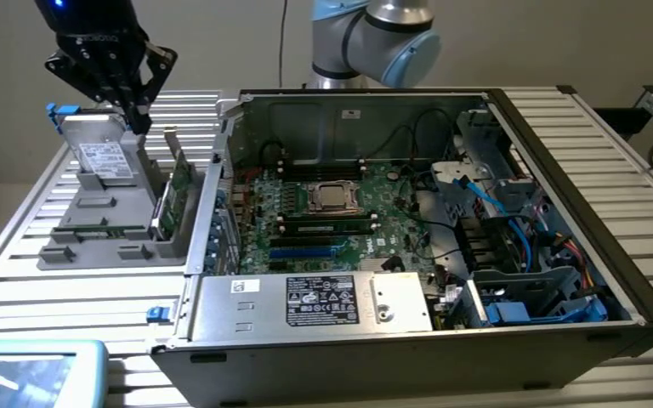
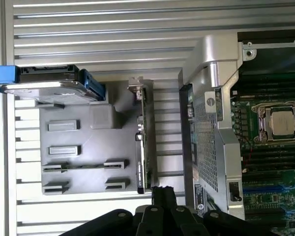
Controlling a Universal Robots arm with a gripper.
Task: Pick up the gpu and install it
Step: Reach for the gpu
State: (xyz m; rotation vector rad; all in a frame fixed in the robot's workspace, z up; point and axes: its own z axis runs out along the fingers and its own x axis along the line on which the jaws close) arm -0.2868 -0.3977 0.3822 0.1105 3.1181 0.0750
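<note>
A slatted metal table (image 1: 633, 144) carries everything. An open black computer case (image 1: 417, 378) lies on its side over the table's middle and toward its edge on the exterior view's right. Inside the case are a green motherboard (image 1: 303, 238) with a silver processor socket (image 1: 332, 197), a grey power supply (image 1: 303, 302) along the case's near wall, and blue cables in the bays on the exterior view's right. The 1 arm (image 1: 372, 42) rises behind the case at the table's far edge.

Next to the case, toward the table's edge on the exterior view's left, sits a grey slotted holder (image 1: 99, 242). A silver drive (image 1: 105, 157) with a white label and blue tabs leans at the holder's far end.

The gpu (image 1: 173, 200) stands on its long edge along the side of the holder nearest the case, green board showing, with its silver bracket at the far end. It is just beside the case wall and not yet in the motherboard.

The black gripper (image 1: 139, 119) hangs above the holder, in the exterior view over the gap between drive and gpu. Its fingers (image 2: 162, 196) are pressed together with nothing between them. In the wrist view they sit close to 1 end of the gpu.
</note>
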